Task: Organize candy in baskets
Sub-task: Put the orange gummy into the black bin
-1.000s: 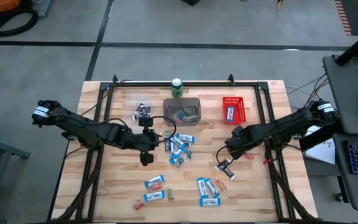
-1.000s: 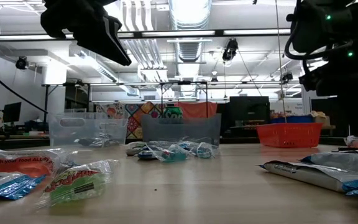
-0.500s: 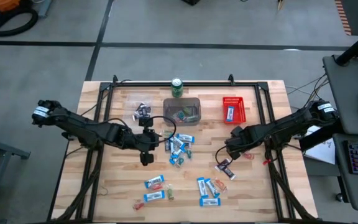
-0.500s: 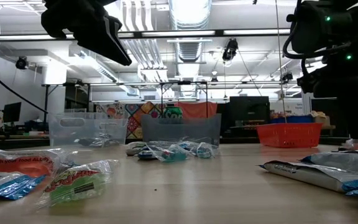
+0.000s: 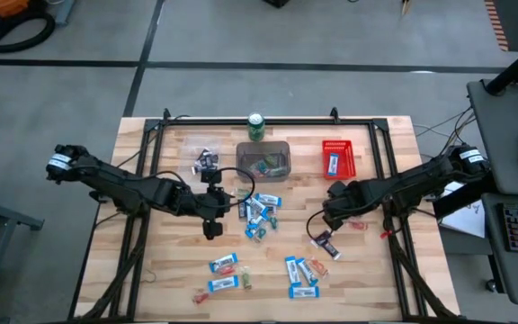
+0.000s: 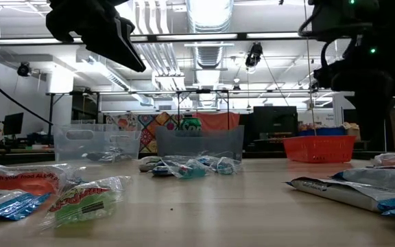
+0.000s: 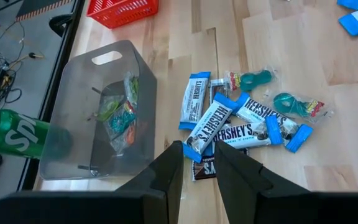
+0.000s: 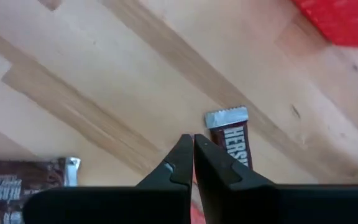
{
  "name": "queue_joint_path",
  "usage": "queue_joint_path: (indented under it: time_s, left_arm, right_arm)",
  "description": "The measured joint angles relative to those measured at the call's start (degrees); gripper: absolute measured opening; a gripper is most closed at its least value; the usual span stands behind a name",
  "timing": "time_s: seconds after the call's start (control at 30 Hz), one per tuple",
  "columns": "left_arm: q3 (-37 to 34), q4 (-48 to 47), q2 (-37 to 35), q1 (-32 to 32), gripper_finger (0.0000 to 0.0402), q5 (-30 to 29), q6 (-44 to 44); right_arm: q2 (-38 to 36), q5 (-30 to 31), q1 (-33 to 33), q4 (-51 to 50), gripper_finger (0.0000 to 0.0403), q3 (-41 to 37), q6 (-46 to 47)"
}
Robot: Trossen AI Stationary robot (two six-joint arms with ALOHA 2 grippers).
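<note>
Left end effector point(image 5: 212, 230) hanging above the bench point(image 5: 151, 261) left of centre, fingers point(image 7: 166, 171) set narrow with a slim gap, nothing between them. Beyond it, near the far edge, clear basket point(image 5: 207, 163) with a few dark pieces inside. Next along, grey basket point(image 5: 263, 160) holding small green and teal sweets, with a green can point(image 5: 256, 126) just behind it at the bench rim. Just in front of the grey basket, a tight cluster of blue-and-white bars point(image 5: 257, 212) with teal pieces mixed in. Nearer the front edge, more loose blue-and-white bars point(image 5: 223, 265), with small red and green pieces, and another group point(image 5: 302, 275) to their right. Open wood between the central cluster and the front groups, and along the left side. Red slotted basket point(image 5: 337, 158) at the far right, one blue-and-white bar inside. Right end effector point(image 5: 342, 206) low over the bench in front of the red basket, fingers point(image 8: 182, 163) pressed together, gripping nothing that can be made out; dark brown bar point(image 8: 234, 142) just beyond the tips, another dark bar point(image 8: 17, 186) off to one side. Bare wood toward the right edge.
</note>
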Motion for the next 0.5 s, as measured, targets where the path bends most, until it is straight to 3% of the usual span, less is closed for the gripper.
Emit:
queue_joint_path:
  time_s: [0.1,0.23,0.5]
  left_arm:
    - [0.00,0.10,0.02,0.00,0.0076,0.00,0.00]
    - [0.00,0.97,0.04,0.00,0.0076,0.00,-0.02]
    - [0.00,2.14,0.04,0.00,0.0076,0.00,0.04]
  right_arm:
    - [0.00,-1.25,0.02,-0.69,0.0010,0.12,-2.83]
    - [0.09,-6.11,-0.89,-2.59,0.0032,0.09,0.08]
    - [0.83,-6.53,-0.87,-2.30,0.0143,-0.14,-0.34]
